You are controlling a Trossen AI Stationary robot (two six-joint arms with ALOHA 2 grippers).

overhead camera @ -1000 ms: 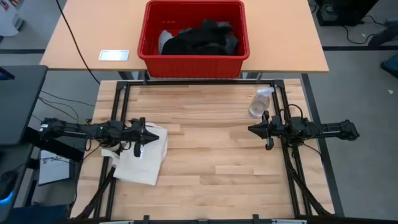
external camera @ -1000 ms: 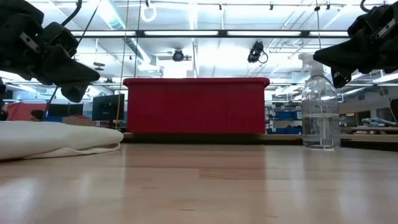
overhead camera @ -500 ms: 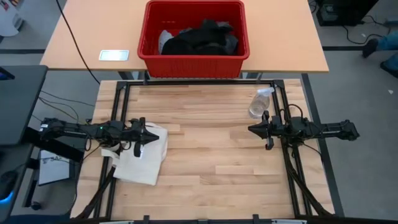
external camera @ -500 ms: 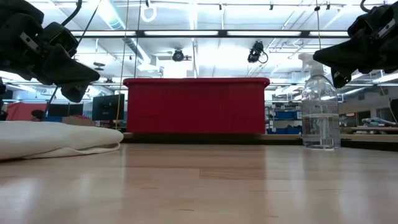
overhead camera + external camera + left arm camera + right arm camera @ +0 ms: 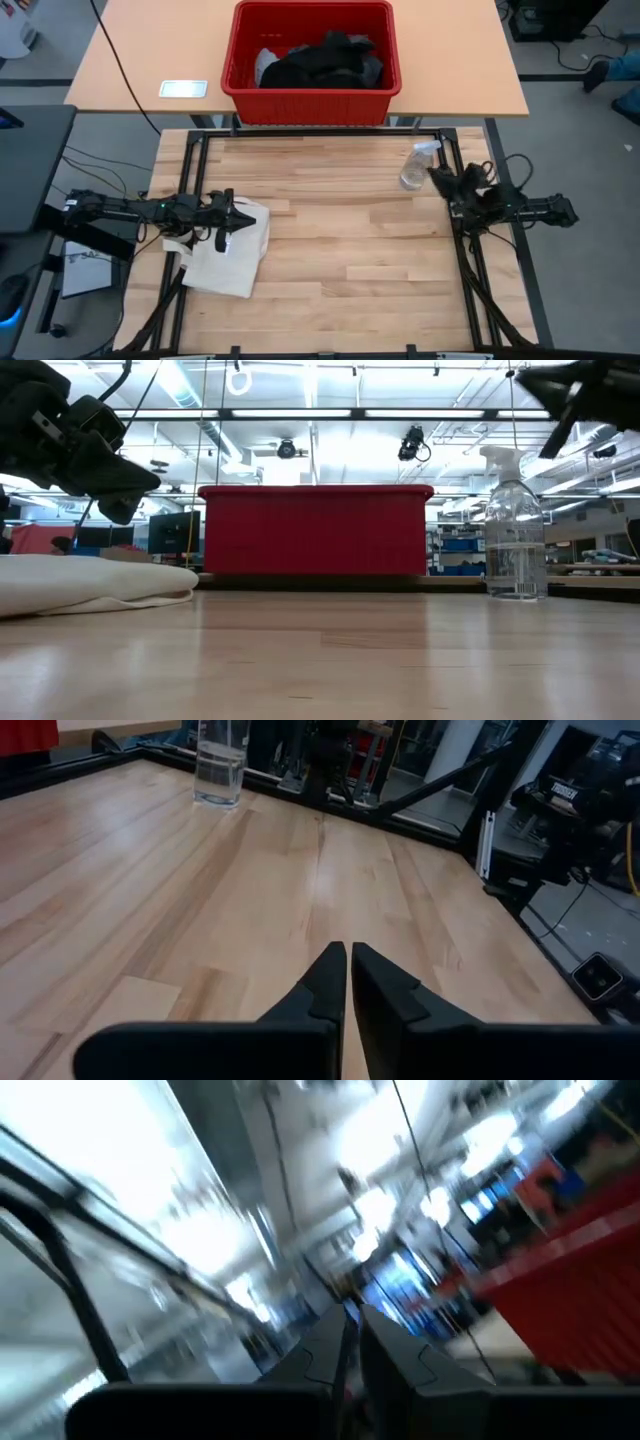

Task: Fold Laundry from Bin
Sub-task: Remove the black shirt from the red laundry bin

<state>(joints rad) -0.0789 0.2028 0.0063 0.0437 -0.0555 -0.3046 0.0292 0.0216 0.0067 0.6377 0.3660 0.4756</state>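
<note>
Left gripper (image 5: pixel 243 215) at the left of the high view, hovering over the edge of a cream tote bag (image 5: pixel 228 262) lying flat on the wooden table (image 5: pixel 340 240); fingers (image 5: pixel 325 982) pressed together, holding nothing. Upper centre: the red bin (image 5: pixel 312 100) on the tan table beyond, with the laundry (image 5: pixel 322 60) heaped inside, mostly black and dark grey with a light piece at its left side. White card (image 5: pixel 183 89) left of the bin. Right of centre: clear spray bottle (image 5: pixel 417 166) upright. Just beside it, right gripper (image 5: pixel 436 176), tilted upward, fingers together and empty.
</note>
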